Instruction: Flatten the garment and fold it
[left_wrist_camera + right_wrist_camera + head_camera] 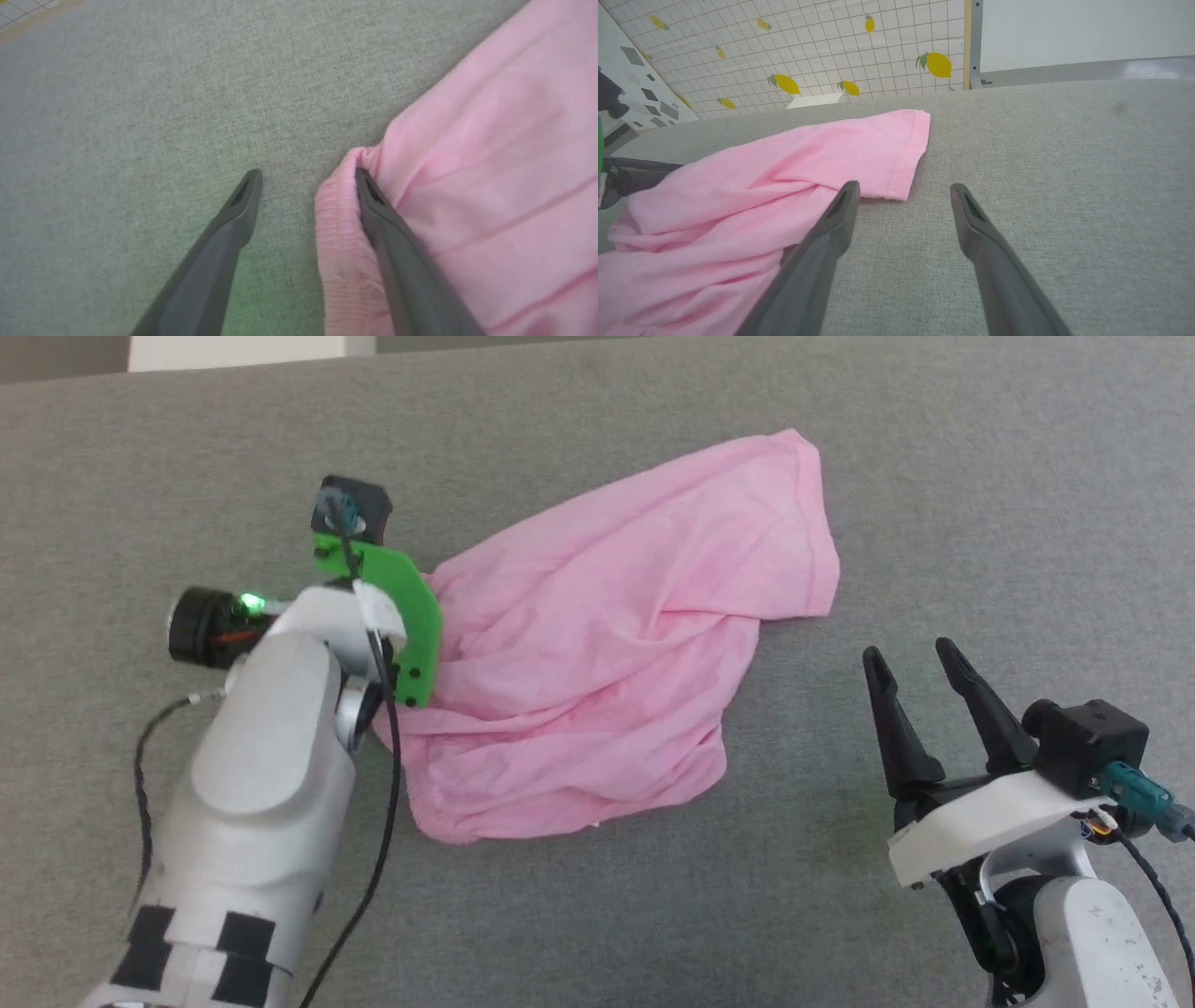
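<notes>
Straddling garment (597,644) edge: left end effector (307,171) spread wide | right end effector (908,650) spread wide, empty, beside garment

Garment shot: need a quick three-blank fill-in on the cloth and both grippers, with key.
1. The garment lies crumpled on a ____ fabric surface.
2. The left gripper stands ____, with one finger over the garment's gathered edge.
3. The right gripper, apart from the garment, is open and holds ____.

Missing words: grey; open; nothing.
</notes>
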You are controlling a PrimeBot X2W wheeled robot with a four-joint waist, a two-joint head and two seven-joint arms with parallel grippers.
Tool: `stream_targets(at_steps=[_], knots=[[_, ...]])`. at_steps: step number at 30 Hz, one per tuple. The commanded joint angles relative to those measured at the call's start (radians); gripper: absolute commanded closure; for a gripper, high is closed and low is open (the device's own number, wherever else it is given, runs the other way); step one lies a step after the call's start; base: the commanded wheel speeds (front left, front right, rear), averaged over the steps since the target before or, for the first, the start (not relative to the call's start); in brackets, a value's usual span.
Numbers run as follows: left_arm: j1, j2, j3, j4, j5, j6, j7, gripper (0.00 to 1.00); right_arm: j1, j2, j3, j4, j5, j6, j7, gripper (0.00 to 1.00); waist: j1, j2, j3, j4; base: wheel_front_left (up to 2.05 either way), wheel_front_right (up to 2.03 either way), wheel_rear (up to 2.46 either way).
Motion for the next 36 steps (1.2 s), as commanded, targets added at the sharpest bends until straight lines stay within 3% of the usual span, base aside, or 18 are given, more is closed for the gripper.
stream_targets(at_steps=[1, 8, 9, 10, 11, 15, 20, 27, 36], knots=[[-0.001, 0.013, -0.01, 0.014, 0.01, -0.011, 0.042, 0.0, -0.011, 0.002, 0.003, -0.007, 0.009, -0.001, -0.004, 0.0, 0.0001, 0.0, 0.02, -0.017, 0.0, 0.0, 0.0], [0.033, 0.009, -0.065, -0.036, -0.028, -0.079, 0.175, 0.0, -0.012, 0.002, -0.004, -0.006, 0.011, -0.001, -0.005, 0.0, 0.0001, 0.0, 0.026, -0.011, 0.0, 0.0, 0.0], [0.038, 0.012, -0.08, -0.05, -0.031, -0.087, 0.186, 0.53, -0.015, 0.002, -0.002, -0.007, 0.013, -0.001, -0.005, 0.0, 0.0001, 0.0, 0.026, -0.009, 0.0, 0.0, 0.0], [0.041, 0.016, -0.09, -0.059, -0.03, -0.091, 0.19, 0.73, -0.017, 0.002, 0.0, -0.008, 0.013, -0.001, -0.004, 0.0, 0.0001, 0.0, 0.026, -0.007, 0.0, 0.0, 0.0], [0.043, 0.022, -0.097, -0.073, -0.028, -0.093, 0.187, 1.0, -0.018, 0.002, 0.003, -0.01, 0.014, -0.001, -0.002, 0.0, 0.0001, 0.0, 0.027, -0.007, 0.0, 0.0, 0.0], [0.057, 0.037, -0.07, -0.14, -0.022, -0.044, 0.096, 1.0, -0.031, 0.002, 0.005, -0.023, 0.016, -0.001, 0.001, 0.0, 0.0001, 0.0, 0.033, -0.001, 0.0, 0.0, 0.0], [0.115, 0.006, -0.008, -0.229, -0.061, 0.026, -0.083, 1.0, -0.097, 0.002, -0.043, -0.021, -0.022, -0.001, 0.02, 0.0, 0.0001, 0.0, 0.044, 0.023, 0.0, 0.0, 0.0], [0.174, -0.03, -0.005, -0.292, -0.084, 0.039, -0.224, 1.0, -0.291, 0.002, -0.134, 0.117, -0.045, -0.001, 0.224, 0.0, 0.0001, 0.0, 0.066, 0.07, 0.0, 0.0, 0.0], [0.157, -0.054, -0.032, -0.299, -0.098, 0.025, -0.243, 1.0, -0.522, 0.002, -0.169, 0.38, -0.097, -0.001, 0.483, 0.0, 0.0001, 0.0, 0.105, 0.113, 0.0, 0.0, 0.0]])
